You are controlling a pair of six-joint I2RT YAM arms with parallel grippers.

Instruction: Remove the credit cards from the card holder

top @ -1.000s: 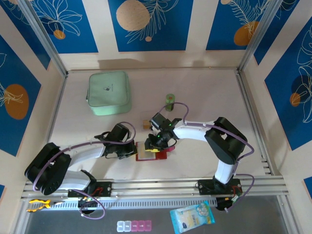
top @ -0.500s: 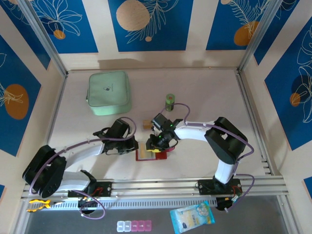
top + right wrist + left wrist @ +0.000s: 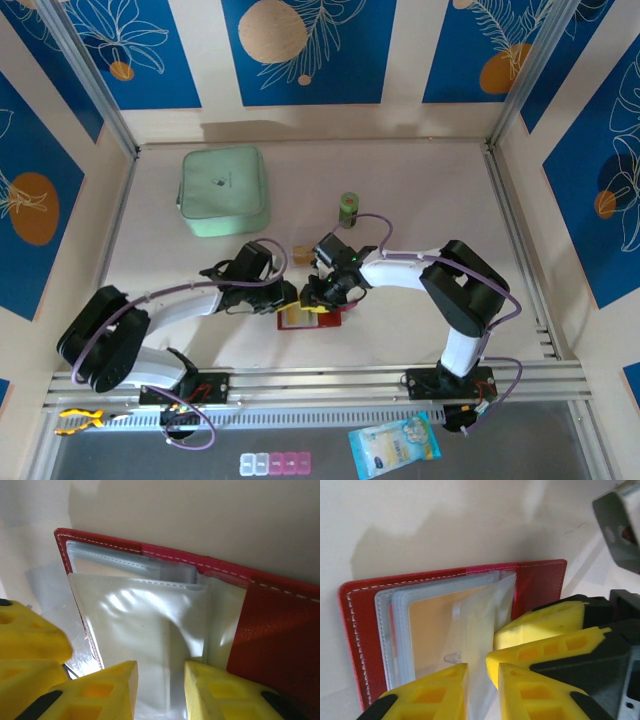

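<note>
Working the extraction step, with no card out yet. Locating holder (image 3: 540, 582) open on the surface (image 3: 430, 190) between both hands, orange card (image 3: 432, 630) sitting inside a clear sleeve (image 3: 150, 615). Noting left hand (image 3: 482, 675) slightly apart over a sleeve edge, clamping nothing, and right hand (image 3: 161, 672) apart astride a sleeve, likewise unclamped. Judging the next move as pinning the cover, pinching the card at the sleeve mouth and sliding it free. Finding no legible brand or writing.

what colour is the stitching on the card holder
White, on the red card holder; clearest in the right wrist view.
</note>
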